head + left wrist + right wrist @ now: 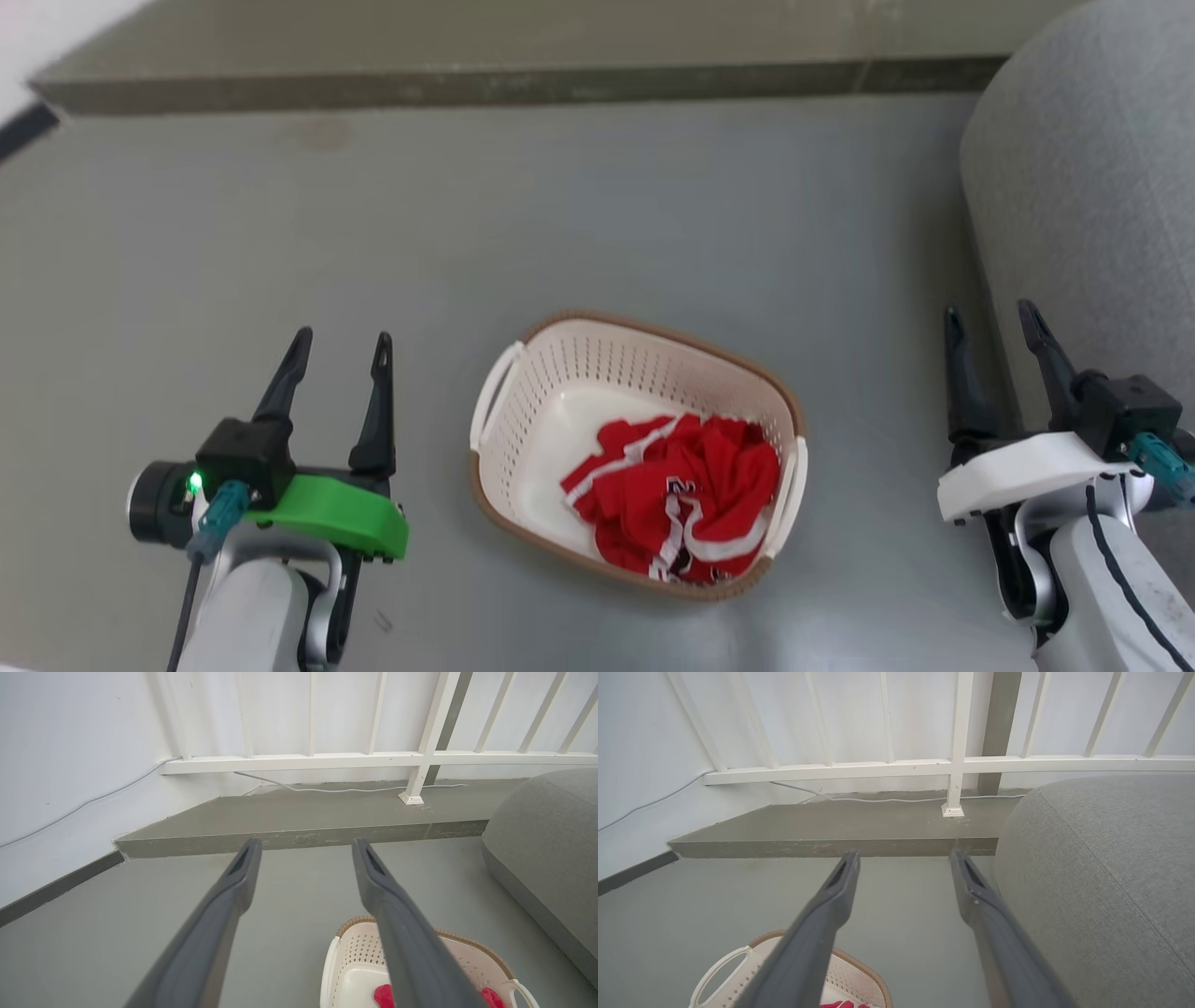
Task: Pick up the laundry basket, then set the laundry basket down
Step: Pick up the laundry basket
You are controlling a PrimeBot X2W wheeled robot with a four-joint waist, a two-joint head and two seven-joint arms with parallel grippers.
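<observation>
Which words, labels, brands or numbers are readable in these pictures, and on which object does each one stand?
No text is clearly readable.
On the red garment in the laundry basket: a small dark print, perhaps a number, too blurred to read.
On the left gripper and the right gripper: no lettering visible.

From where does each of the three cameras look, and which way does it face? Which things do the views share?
Head view: on the head, looking down at the floor; the laundry basket lies between the open left gripper and right gripper.
Left wrist view: on the left wrist, facing the step and white railing past its own fingers; basket lower right.
Right wrist view: on the right wrist, facing the same step past its own fingers, grey cushion at right; basket lower left.
Shared: all three show the basket.
</observation>
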